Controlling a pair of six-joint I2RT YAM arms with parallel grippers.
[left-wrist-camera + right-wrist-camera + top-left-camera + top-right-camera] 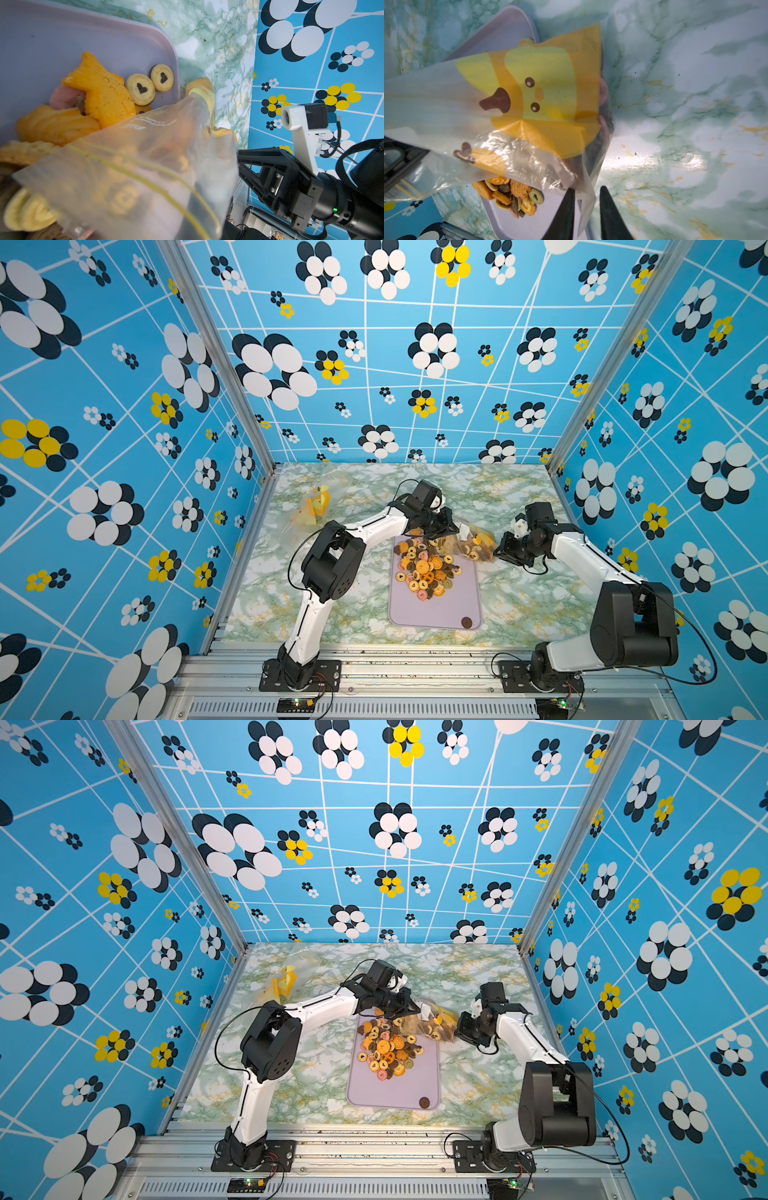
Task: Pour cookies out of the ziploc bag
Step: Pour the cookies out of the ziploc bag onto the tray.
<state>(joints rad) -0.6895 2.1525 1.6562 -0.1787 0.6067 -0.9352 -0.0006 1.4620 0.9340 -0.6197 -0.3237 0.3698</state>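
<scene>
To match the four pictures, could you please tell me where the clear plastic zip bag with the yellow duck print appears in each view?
Top view: the clear duck-print zip bag sits over the far right corner of the lilac plastic tray.
Top view: bag over the same corner.
Left wrist: it fills the lower middle.
Right wrist: it spans the upper left.
Shared landmark: the tray, in all four.

cookies (426,570): orange, brown, pink | tray (432,612): lilac | table (532,605): green-white marble | bag (542,89): clear, yellow duck
</scene>
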